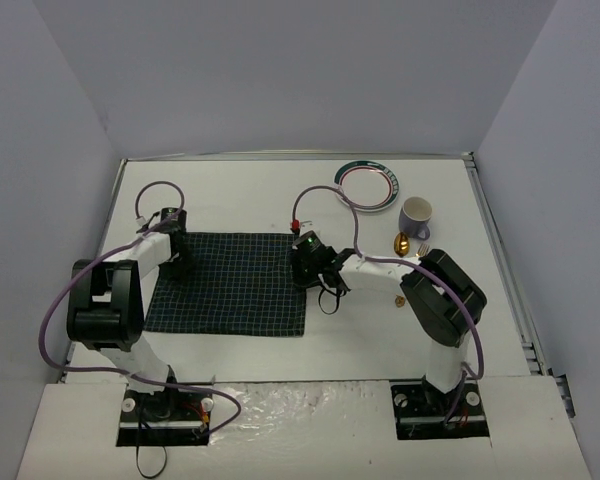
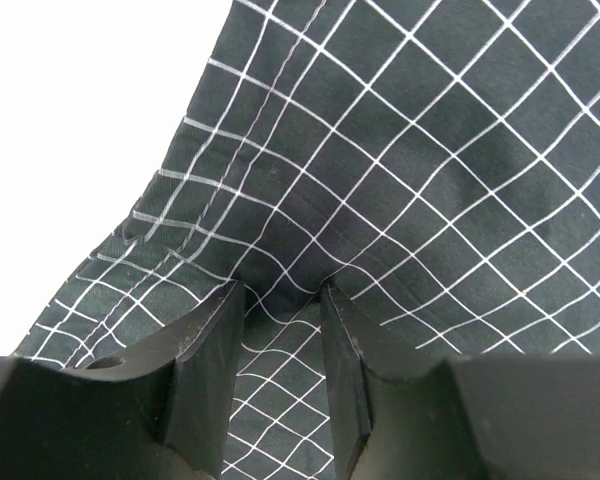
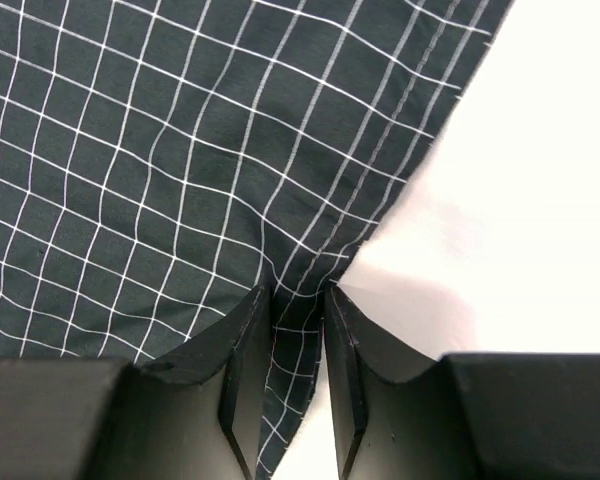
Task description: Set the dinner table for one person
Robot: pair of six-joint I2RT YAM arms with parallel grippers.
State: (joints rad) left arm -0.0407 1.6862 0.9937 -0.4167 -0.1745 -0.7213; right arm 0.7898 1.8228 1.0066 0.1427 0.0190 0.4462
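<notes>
The cloth (image 1: pixel 230 285) lay flat on the dinner table (image 1: pixel 240 190), left of centre, between the 2 arms. The left gripper (image 2: pixel 283 290) sat on the cloth's far left corner, and the right gripper (image 3: pixel 298 290) on its right edge near the far corner. Behind and right of the cloth stood a plate (image 1: pixel 368 186). A mug (image 1: pixel 415 215) stood right of the plate and nearer, with 1 small rounded object (image 1: pixel 402 243) just before it.

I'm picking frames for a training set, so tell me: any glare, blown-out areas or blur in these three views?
Top external: soft, even light, only faint shadows on the table, no blur. Left wrist: bare table blown out to flat white, cloth grid sharp, near fingers slightly soft. Right wrist: same white-out on the right, cloth crisp.
</notes>
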